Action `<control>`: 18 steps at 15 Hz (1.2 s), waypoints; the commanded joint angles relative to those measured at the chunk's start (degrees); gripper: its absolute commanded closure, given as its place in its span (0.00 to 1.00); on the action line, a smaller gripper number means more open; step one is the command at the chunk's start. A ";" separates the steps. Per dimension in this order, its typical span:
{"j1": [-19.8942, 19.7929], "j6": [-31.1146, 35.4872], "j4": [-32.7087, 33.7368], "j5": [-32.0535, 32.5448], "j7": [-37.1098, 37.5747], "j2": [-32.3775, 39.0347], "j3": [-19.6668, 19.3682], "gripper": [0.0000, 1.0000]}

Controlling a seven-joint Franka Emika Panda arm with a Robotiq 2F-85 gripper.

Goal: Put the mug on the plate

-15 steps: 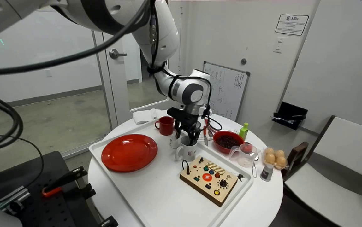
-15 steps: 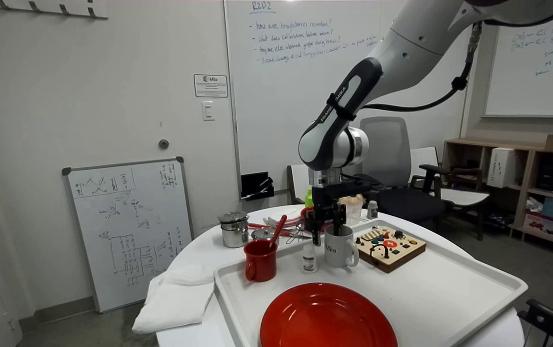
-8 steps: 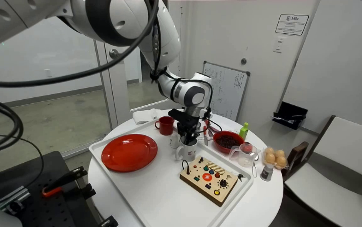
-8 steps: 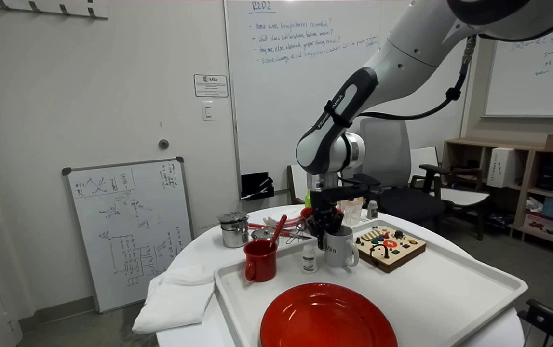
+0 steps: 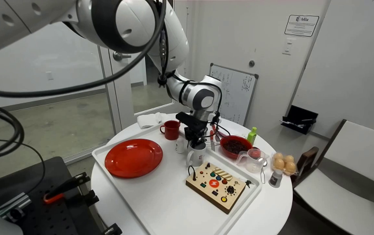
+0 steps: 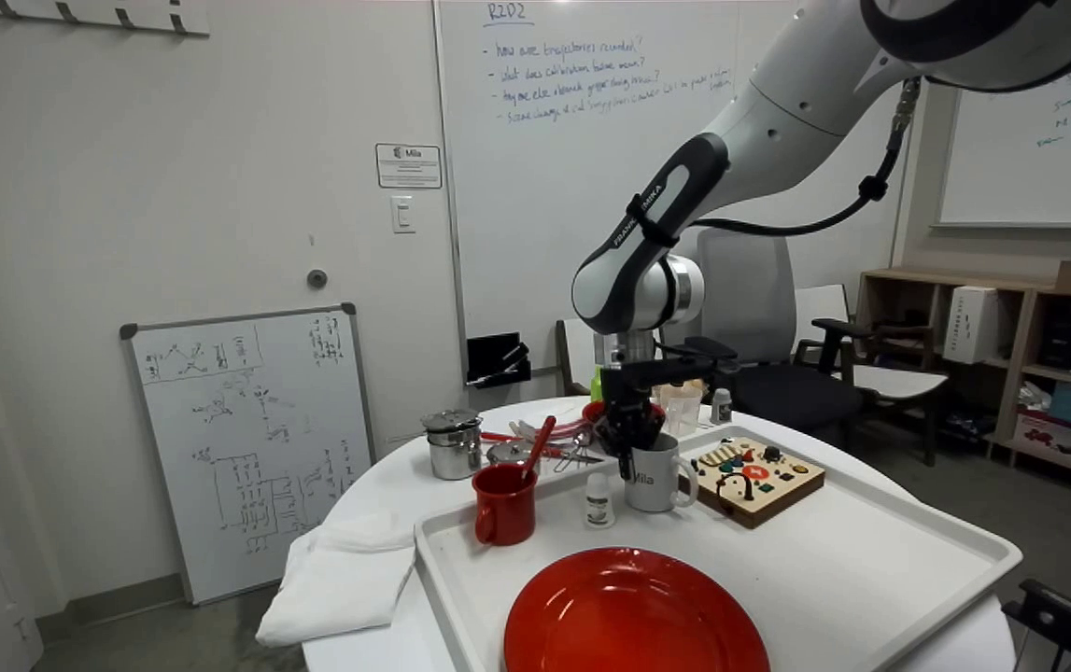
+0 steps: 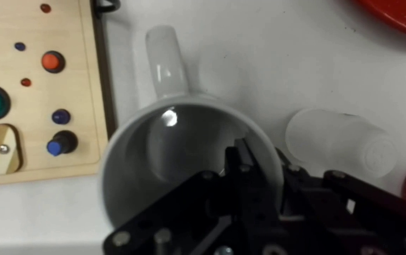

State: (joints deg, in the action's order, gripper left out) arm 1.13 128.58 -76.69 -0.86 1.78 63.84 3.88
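The white mug (image 5: 196,156) is upright by the tray's back side, next to the button board. In the wrist view my gripper (image 7: 261,150) is shut on the mug's wall, with one finger inside the cup and one outside. The mug's handle (image 7: 165,60) points away from the jaws. In an exterior view the gripper (image 6: 640,450) reaches down into the mug (image 6: 652,483) from above; whether the mug's base touches the tray I cannot tell. The large red plate (image 5: 133,158) lies flat on the tray, apart from the mug; only an edge of the plate (image 7: 404,12) enters the wrist view.
A small white bottle (image 6: 598,504) stands close beside the mug and outer finger. The wooden button board (image 5: 215,186) sits on its opposite side. A red cup (image 6: 505,509) with a red handle sticking out stands near the tray's rim (image 5: 121,199). Behind lies a red bowl (image 5: 235,147).
The gripper has lowered and its jaws have come together on the mug's wall. Over the last half second the mug has shifted slightly, away from the plate.
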 commanded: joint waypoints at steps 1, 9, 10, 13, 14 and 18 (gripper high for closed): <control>-3.61 -3.85 4.49 -4.08 -6.14 3.02 3.68 0.91; -10.78 -12.43 9.56 -9.41 -20.92 6.06 9.06 0.91; -11.39 -13.50 9.85 -9.96 -22.74 6.07 9.62 0.91; -12.18 -16.09 10.29 -10.95 -26.48 5.83 10.49 0.91; -12.27 -16.70 10.14 -11.18 -27.42 5.54 10.66 0.91; -12.38 -18.04 9.55 -11.89 -29.91 4.88 10.92 0.91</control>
State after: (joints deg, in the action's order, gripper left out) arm -10.63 113.17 -69.00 -10.69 -25.23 67.79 13.78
